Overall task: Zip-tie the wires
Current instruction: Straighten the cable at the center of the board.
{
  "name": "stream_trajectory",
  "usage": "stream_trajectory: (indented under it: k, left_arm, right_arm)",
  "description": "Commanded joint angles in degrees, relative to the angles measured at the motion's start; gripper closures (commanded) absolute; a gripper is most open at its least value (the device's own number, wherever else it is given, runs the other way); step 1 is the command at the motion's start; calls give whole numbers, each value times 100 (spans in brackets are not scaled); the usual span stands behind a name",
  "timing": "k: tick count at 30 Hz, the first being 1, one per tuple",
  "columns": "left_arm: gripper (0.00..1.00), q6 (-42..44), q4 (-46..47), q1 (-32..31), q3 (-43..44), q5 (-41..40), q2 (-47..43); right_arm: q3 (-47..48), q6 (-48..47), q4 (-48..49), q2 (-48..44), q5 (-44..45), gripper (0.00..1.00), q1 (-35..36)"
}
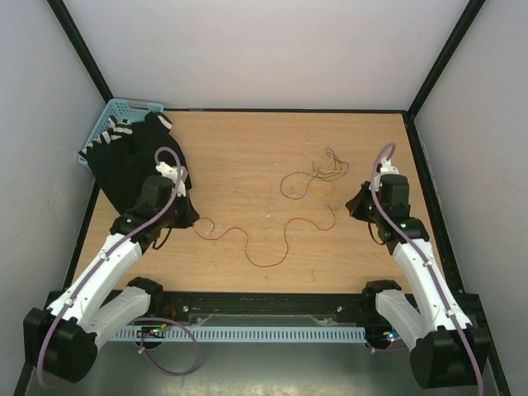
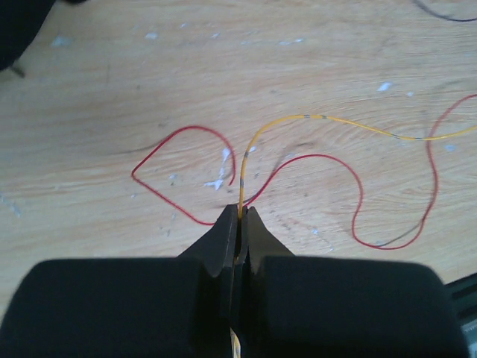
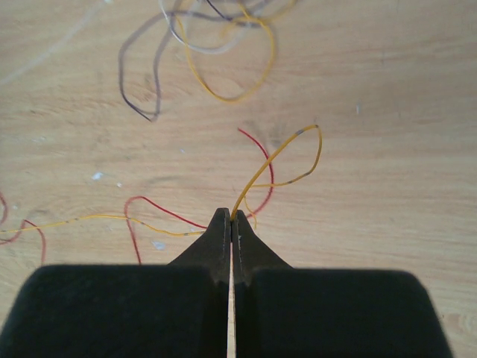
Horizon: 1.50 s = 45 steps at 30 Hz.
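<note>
Basket: a pale blue basket (image 1: pixel 124 107) sits at the far left corner of the surface (image 1: pixel 247 140), with a black cloth (image 1: pixel 124 161) heaped against it.
Left hand: the left hand (image 2: pixel 238 218) is low over the wood, its fingers pressed together on 1 yellow-orange strand.
Wires: the wires (image 1: pixel 268 239) trail in red curls across the middle, between the 2 arms. A loose knot of brown, yellow and pale loops lies farther back, right of centre.
Right hand: the right hand (image 3: pixel 230 218) has its fingers closed, pinching 1 yellow strand that loops away from the tips.
</note>
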Motion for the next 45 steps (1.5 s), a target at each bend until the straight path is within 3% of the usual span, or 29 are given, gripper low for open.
stream_trajectory:
  k: [1, 21, 31, 36, 39, 45]
  left_arm:
    - [100, -343, -343, 73, -66, -545, 205]
    - [100, -294, -141, 72, -136, -1019, 1055]
    - [100, -254, 205, 68, -278, -848, 1453]
    - [100, -236, 266, 64, -316, -836, 1576]
    - [95, -239, 283, 68, -324, -827, 1600]
    - [71, -173, 241, 64, -249, -839, 1534]
  right_arm:
    - [-476, -38, 339, -38, 209, 100, 4]
    - [-1155, 147, 1450, 1171, -203, 99, 83]
    - [-1152, 312, 1714, 1609, -506, 82, 98]
    - [-1052, 274, 1598, 1499, -447, 64, 97]
    - [-949, 241, 1496, 1424, -366, 58, 95]
    - [-664, 293, 1343, 1302, -308, 50, 91]
